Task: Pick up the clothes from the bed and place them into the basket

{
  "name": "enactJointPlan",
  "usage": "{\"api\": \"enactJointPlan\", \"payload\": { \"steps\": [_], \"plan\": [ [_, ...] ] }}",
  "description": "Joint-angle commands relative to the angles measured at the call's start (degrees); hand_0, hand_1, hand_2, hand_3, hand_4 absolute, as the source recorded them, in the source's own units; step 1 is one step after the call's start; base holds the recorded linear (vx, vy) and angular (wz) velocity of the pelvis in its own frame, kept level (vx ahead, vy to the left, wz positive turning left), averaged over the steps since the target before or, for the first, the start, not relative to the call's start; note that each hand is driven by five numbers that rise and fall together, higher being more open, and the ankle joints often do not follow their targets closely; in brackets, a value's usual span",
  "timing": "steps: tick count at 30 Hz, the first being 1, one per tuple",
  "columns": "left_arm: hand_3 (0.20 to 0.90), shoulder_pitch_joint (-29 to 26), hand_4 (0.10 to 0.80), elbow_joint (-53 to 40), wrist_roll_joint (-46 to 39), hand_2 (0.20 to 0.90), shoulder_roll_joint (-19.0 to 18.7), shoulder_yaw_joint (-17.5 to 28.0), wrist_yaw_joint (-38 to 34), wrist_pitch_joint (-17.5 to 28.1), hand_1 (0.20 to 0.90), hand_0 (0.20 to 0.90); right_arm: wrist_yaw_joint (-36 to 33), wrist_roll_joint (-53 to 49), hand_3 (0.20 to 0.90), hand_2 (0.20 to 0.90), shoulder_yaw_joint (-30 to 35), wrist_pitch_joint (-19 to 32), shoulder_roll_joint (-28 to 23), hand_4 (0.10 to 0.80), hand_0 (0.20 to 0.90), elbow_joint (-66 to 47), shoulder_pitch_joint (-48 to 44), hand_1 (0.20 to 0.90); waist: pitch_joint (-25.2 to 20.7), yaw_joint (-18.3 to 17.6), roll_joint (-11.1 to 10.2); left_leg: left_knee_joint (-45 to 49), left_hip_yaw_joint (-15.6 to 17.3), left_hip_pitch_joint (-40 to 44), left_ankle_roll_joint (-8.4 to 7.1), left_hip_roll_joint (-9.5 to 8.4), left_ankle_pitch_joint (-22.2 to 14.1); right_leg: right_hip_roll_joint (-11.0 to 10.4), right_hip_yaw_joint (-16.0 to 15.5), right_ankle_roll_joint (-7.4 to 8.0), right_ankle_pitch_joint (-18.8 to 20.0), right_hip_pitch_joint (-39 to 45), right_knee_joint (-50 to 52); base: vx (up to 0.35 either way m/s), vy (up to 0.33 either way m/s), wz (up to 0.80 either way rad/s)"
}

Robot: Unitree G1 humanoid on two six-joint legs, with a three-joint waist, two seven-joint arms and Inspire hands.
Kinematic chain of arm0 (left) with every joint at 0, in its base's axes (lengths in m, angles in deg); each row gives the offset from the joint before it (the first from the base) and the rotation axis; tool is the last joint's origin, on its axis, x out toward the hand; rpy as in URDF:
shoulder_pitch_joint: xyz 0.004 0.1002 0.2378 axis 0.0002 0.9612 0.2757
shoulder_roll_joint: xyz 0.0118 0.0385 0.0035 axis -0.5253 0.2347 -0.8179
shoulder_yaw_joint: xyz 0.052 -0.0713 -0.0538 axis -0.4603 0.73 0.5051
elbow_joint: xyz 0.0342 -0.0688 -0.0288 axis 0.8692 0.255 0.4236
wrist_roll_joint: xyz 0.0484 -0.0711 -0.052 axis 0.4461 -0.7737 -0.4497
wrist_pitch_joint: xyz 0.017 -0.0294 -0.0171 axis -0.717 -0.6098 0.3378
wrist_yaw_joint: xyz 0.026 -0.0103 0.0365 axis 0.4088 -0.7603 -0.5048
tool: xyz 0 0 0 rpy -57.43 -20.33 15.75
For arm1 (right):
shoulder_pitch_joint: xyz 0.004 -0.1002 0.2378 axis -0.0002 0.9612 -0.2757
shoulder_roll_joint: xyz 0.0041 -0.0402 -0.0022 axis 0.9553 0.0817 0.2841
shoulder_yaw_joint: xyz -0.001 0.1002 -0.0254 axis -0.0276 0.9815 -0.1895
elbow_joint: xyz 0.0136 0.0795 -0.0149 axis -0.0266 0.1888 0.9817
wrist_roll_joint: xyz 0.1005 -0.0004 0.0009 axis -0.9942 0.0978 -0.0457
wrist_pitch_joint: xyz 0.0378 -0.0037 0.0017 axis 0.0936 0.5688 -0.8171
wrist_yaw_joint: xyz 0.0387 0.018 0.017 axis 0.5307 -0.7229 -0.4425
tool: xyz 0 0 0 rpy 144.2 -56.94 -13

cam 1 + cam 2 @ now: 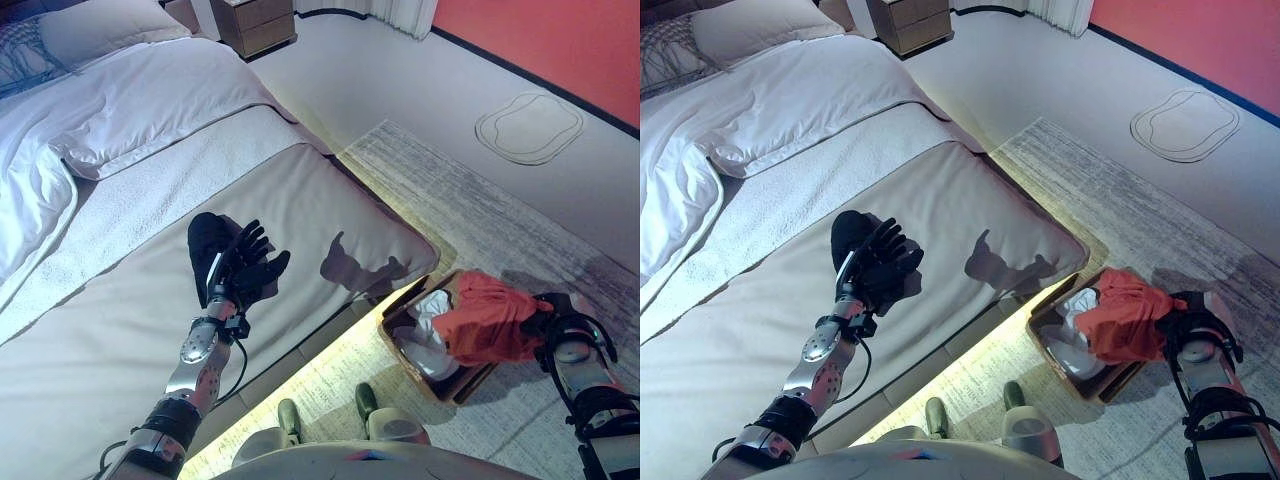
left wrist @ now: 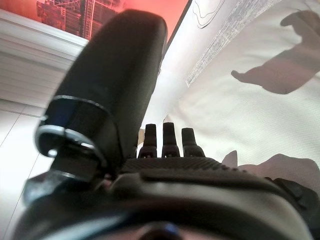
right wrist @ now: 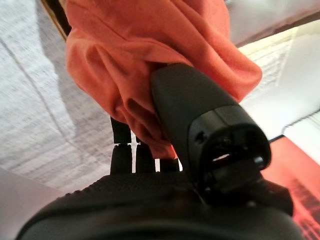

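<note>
One orange garment [image 1: 490, 318] pinched in my right robot hand [image 3: 165, 150] over basket [image 1: 432, 385]; centre before releasing. Left robot hand [image 1: 245, 265] empty, fingers relaxed.

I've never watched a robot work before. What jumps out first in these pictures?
The orange garment catches the eye first: it hangs bunched over the basket on the rug beside the bed, with the right hand pinching it between thumb and fingers. White clothes already lie inside the basket. Over the bed, the left hand hangs empty with its fingers spread.
</note>
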Motion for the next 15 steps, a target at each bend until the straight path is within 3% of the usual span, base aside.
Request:
{"api": "enactJointPlan", "payload": {
  "steps": [1,15],
  "plan": [
    [0.9,-4.38,0.8,0.21,1.43,0.9,-1.63,-1.6,3.0,4.13,0.9,0.9,-3.82,-0.8,0.9,0.9,-0.75,1.8,-3.09,0.8,0.9,1.58,-5.94,0.9,-4.06,1.93,-1.56,3.46,-0.72,-0.23,1.02,-1.29,-7.71,1.32,-0.79,-0.16,0.1,-3.74,3.28,0.037,-0.023,0.0],
    [0.9,-3.84,0.8,0.45,1.02,0.9,-1.86,-1.23,4.31,4.36,0.9,0.9,-5.8,0.27,0.9,0.9,-1.3,2.38,-1.66,0.8,0.9,0.55,-5.17,0.9,-4.0,1.99,-1.06,2.55,-0.92,0.34,1.06,-1.26,-7.34,1.34,-0.46,-0.07,0.44,-3.56,2.74,0.005,-0.002,0.0]
  ]
}}
